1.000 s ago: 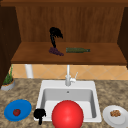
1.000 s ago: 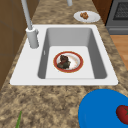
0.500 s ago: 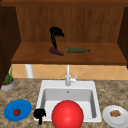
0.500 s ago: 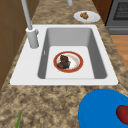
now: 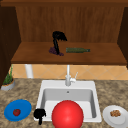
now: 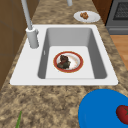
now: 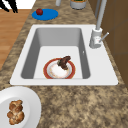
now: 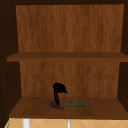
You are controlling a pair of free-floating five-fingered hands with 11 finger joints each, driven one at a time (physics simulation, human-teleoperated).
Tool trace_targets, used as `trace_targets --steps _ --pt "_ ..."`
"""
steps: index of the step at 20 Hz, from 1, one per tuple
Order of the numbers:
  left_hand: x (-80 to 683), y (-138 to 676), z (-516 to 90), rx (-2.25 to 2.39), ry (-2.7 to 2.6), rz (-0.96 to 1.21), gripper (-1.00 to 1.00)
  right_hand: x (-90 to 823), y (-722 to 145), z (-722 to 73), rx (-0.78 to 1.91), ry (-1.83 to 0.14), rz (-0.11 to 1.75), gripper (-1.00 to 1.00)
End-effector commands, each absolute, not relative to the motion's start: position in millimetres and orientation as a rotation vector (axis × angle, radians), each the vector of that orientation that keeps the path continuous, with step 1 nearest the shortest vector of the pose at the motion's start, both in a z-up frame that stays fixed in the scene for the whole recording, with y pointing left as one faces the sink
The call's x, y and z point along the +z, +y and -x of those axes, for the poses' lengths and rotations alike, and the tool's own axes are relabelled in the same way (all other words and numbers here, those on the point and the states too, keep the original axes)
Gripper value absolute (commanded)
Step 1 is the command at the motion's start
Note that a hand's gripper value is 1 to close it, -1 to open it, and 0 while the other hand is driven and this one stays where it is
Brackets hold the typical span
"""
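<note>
My right hand (image 5: 59, 37) hangs over the lower shelf (image 5: 100, 56), its fingers reaching straight down onto a purple bunch of grapes (image 5: 53, 51) that rests on the board. The upper view shows the same hand (image 8: 59, 88) reaching down to the grapes (image 8: 55, 105). A green bottle (image 5: 77, 50) lies on its side just right of them. My left hand (image 5: 39, 114) floats idle at the sink's front left corner, fingers relaxed and pointing down; it appears as a hand (image 7: 10, 5) at the top left of the right side view.
A red-rimmed plate (image 6: 79, 66) with dark food lies in the sink basin (image 6: 97, 50). A blue plate (image 5: 22, 106) with a tomato (image 5: 16, 112) sits left of it, a white plate (image 5: 110, 120) with a pastry right. The faucet (image 5: 68, 76) and a potted plant (image 5: 7, 82) stand behind.
</note>
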State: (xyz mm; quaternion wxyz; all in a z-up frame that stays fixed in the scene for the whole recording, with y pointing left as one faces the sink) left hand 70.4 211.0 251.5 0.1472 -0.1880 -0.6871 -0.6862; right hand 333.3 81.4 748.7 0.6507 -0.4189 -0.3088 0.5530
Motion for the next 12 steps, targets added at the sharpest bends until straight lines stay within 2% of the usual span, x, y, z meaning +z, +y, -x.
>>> trace_targets --steps 1,12 --pt "252 211 -70 -1.975 -1.977 0.541 0.0 748 68 -309 1.267 -0.74 0.952 -1.0" --pt "252 211 -70 -1.975 -1.977 0.541 0.0 713 17 -243 1.259 -0.783 0.955 -1.0"
